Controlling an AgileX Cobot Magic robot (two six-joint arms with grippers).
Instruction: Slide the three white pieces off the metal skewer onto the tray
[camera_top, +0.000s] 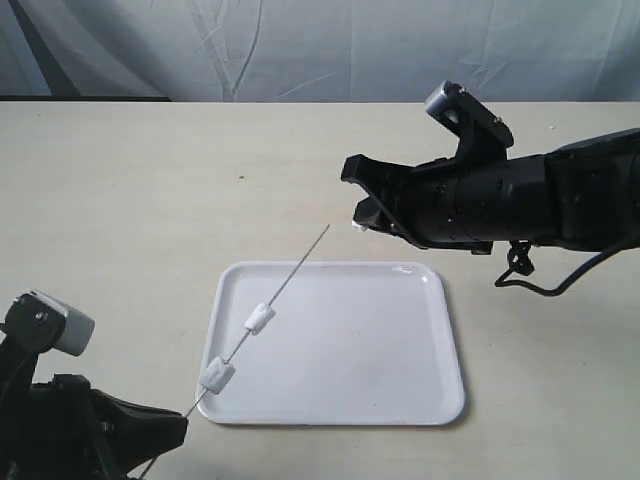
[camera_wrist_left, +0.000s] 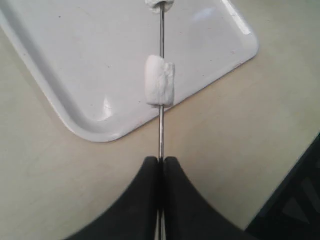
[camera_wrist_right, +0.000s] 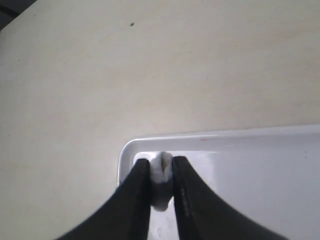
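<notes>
so here's what we've got: the left gripper (camera_wrist_left: 160, 164) has its fingers pressed tight together on the near end of the metal skewer (camera_wrist_left: 161, 132), pinching it just off the tray's corner. the skewer slants up over the left part of the tray (camera_top: 400, 390), and its bare tip pokes out past the far rim. two pieces are threaded on it. the lower white piece (camera_top: 217, 377) hangs over the tray's near left corner, and the upper white piece (camera_top: 259, 319) sits further along the rod, with bare metal between them. the third white piece (camera_wrist_right: 161, 172) is off the skewer, squeezed between the fingers of the right gripper (camera_wrist_right: 161, 162). that one hovers near the tray's far edge, close to the skewer tip, and we can't see it touching the tip. its wrist camera shows a rounded tray corner right below it. everything's on a pale table (camera_top: 120, 180).
</notes>
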